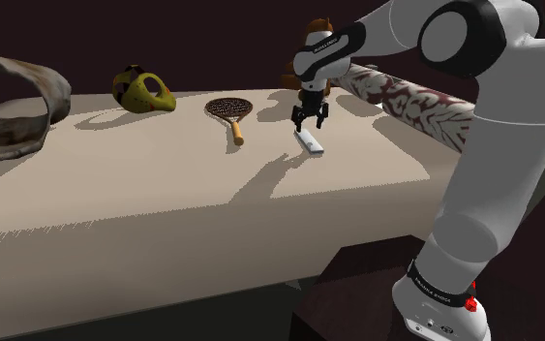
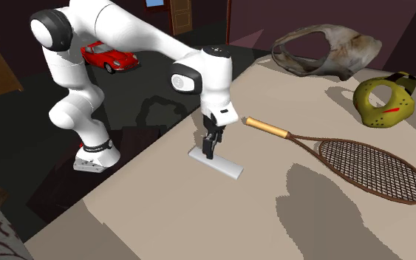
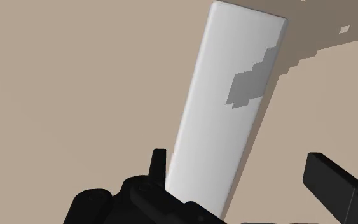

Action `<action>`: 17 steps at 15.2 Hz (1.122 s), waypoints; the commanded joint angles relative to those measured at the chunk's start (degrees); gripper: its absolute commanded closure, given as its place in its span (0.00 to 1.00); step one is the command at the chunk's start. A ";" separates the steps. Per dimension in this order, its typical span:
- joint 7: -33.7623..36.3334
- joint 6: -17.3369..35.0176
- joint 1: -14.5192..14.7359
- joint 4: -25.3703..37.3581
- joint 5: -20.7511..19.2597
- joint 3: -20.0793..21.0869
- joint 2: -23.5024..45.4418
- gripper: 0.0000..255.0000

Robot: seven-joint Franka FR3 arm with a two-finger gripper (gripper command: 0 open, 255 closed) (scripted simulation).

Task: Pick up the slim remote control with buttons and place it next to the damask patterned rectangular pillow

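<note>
Grey flat slab remote (image 3: 228, 108), blk tool (image 3: 242, 178) astride

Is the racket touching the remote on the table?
No: in the shoulder view the racket lies apart from the remote, with bare table between them.

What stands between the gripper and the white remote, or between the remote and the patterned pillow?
Nothing visible does. The gripper hangs over the remote with its fingers apart around one end, and nothing lies on the table between remote and pillow.
</note>
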 commanded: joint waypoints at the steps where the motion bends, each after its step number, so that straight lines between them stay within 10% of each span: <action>1: -0.25 0.15 -0.63 2.23 0.52 -0.36 2.70 0.00; 16: -0.69 5.35 -0.83 -0.82 1.19 -0.20 4.92 0.00; 17: -0.69 5.35 -0.83 -0.82 1.19 -0.20 4.92 1.00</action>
